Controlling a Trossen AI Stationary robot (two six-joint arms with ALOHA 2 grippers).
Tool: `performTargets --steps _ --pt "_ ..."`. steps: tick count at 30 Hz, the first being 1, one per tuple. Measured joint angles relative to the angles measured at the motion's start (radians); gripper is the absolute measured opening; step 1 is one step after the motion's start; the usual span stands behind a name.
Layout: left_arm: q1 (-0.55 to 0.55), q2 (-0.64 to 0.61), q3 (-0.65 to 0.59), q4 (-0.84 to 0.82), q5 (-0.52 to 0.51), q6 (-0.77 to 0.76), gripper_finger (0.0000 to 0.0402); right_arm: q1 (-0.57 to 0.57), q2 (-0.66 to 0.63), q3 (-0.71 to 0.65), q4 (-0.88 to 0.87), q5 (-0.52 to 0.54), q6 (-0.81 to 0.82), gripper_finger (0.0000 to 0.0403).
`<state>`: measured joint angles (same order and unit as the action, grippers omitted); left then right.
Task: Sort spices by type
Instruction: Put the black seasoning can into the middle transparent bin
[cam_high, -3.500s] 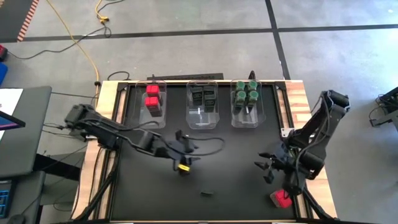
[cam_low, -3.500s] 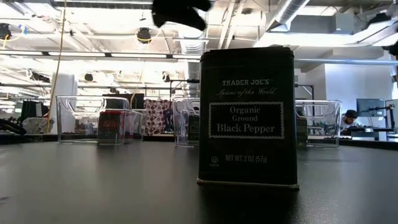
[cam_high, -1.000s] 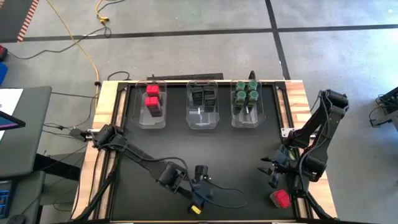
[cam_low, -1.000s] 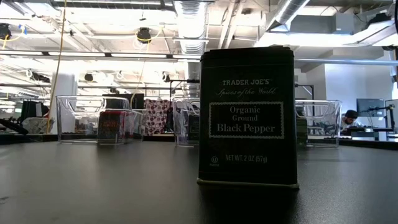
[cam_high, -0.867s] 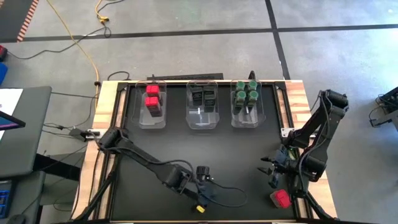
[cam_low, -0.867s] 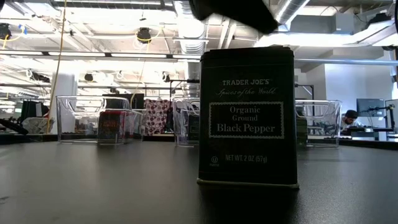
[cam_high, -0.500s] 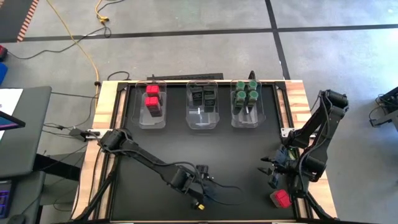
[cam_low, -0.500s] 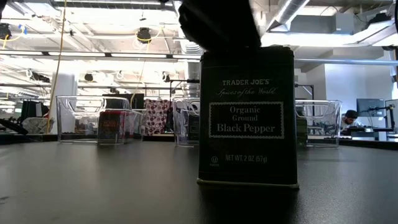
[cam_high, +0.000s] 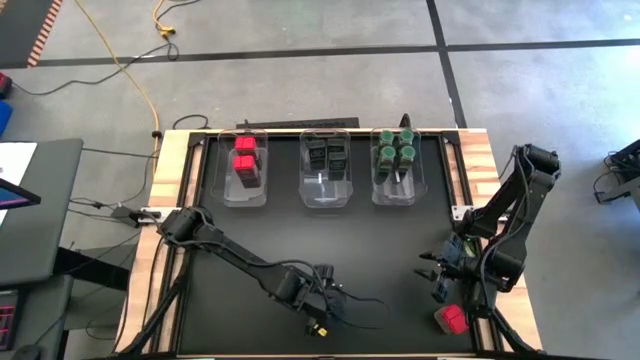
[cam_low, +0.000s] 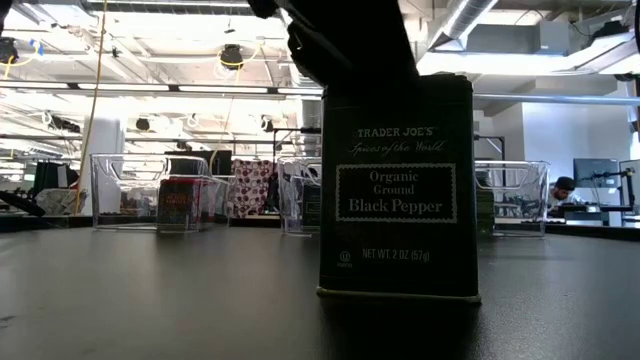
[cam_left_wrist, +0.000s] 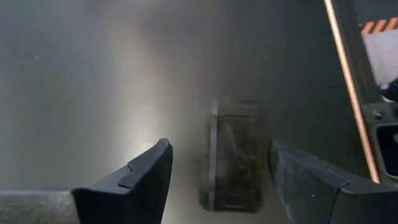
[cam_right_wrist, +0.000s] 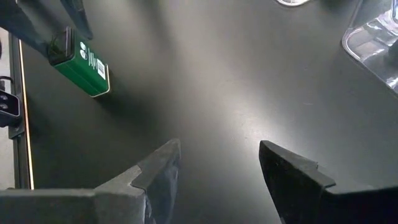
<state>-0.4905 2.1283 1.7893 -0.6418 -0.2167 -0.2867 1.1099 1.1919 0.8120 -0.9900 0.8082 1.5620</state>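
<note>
A dark Black Pepper tin (cam_low: 397, 185) stands upright on the black table near its front edge; in the right wrist view it shows a green side (cam_right_wrist: 81, 59). My left gripper (cam_left_wrist: 217, 180) hangs open over the tin (cam_left_wrist: 235, 155), one finger on either side, with gaps showing. In the high view the left gripper (cam_high: 322, 300) hides the tin. In the low view it is the dark mass (cam_low: 350, 40) at the tin's top. My right gripper (cam_high: 432, 275) waits open at the right, beside a red-topped spice (cam_high: 452, 320).
Three clear bins stand along the far edge: one with red-topped spices (cam_high: 245, 165), one with dark tins (cam_high: 327, 165), one with green-lidded jars (cam_high: 395, 160). Bare black table lies between the bins and the arms. The table's wooden rim (cam_high: 160, 240) runs along the left.
My left gripper has come down and toward the table's near edge, tipping more steeply, until its fingers stand around the top of the pepper tin. The tin has kept still and upright.
</note>
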Motion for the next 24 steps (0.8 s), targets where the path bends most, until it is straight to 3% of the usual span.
performTargets --steps 14,24 --pt "0.006 0.001 -0.014 0.005 0.012 -0.029 0.0242 0.0 0.0 0.0 0.0 0.0 0.0 0.0245" --pt "0.006 0.001 -0.014 0.005 0.022 -0.066 0.015 0.0 0.0 0.0 0.0 0.0 0.0 0.0245"
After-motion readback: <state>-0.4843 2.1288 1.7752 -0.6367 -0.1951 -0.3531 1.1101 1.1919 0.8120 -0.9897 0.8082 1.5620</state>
